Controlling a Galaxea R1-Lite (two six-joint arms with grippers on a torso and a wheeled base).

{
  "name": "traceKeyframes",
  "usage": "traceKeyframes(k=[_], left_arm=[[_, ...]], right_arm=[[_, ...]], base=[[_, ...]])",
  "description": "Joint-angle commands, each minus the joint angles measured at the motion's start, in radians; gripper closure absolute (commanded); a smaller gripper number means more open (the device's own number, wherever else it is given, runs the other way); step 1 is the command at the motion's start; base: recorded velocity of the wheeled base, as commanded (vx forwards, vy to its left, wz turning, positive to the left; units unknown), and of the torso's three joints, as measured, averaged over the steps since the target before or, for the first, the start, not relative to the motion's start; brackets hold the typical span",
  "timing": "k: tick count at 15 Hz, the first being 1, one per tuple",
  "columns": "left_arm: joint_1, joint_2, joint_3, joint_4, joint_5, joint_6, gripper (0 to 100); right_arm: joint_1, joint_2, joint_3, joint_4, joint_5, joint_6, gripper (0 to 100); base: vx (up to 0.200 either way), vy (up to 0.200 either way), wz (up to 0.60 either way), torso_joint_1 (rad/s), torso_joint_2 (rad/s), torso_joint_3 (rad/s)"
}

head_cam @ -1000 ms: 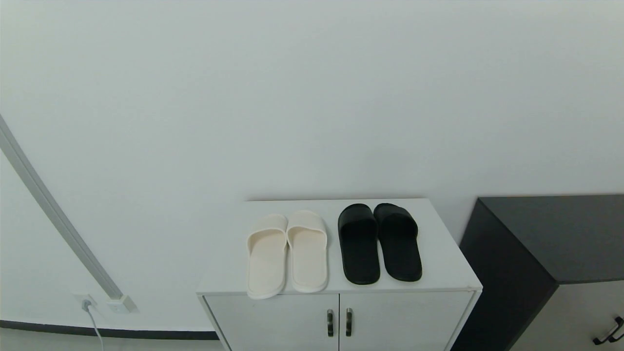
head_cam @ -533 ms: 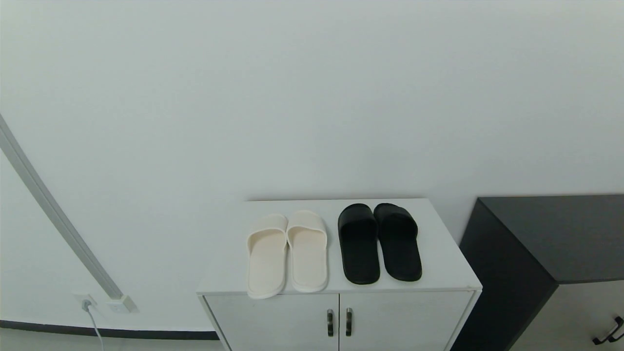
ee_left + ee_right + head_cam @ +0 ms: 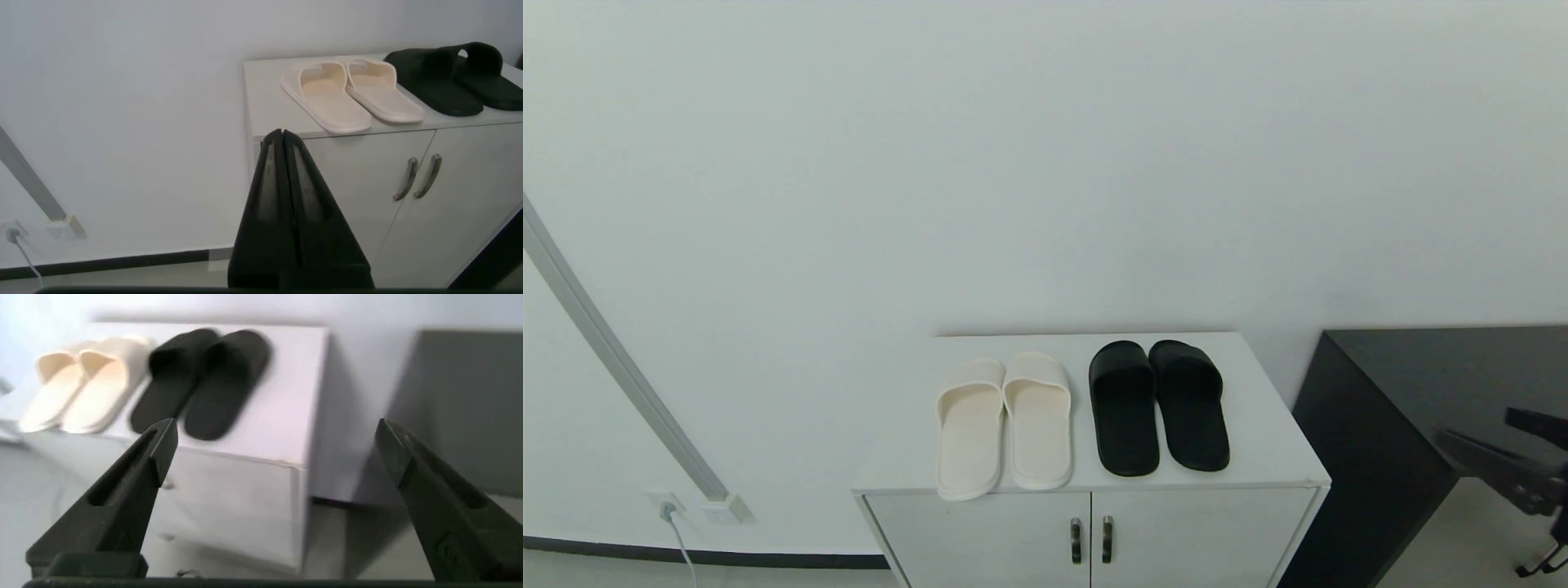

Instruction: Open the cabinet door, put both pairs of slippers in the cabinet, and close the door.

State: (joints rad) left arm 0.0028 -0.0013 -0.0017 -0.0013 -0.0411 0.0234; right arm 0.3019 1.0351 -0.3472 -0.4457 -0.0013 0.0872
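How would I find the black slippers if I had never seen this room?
Look for the low white cabinet with two doors, standing next to a dark cabinet. Two pairs of slippers lie side by side on its flat top. The black slippers are the pair nearer the dark cabinet, while the cream slippers beside them are pale.

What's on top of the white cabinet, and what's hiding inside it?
On top of the white cabinet lie cream slippers and black slippers, side by side. Inside cannot be seen: its doors are shut.
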Motion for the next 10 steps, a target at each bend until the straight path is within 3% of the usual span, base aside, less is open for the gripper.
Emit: traceKeyframes(k=[1,7,10], left_arm=[[0.000,0.001,0.000,0.000,0.000,0.000,100],[0.000,0.001,0.000,0.000,0.000,0.000,100],[0.000,0.001,0.000,0.000,0.000,0.000,100]], right_arm=[[0.152,0.203,-0.113,-0.014,-0.082,0.028,0],[0.393,0.454,-0.246,-0.034,-0.301,0.166,0],[0.419,0.606,-0.274,-0.151,-0.404,0.198,0]], base=[[0.000,0.000,0.00,0.000,0.00,0.000],[0.000,0.000,0.00,0.000,0.00,0.000],[0.000,0.000,0.00,0.000,0.00,0.000]])
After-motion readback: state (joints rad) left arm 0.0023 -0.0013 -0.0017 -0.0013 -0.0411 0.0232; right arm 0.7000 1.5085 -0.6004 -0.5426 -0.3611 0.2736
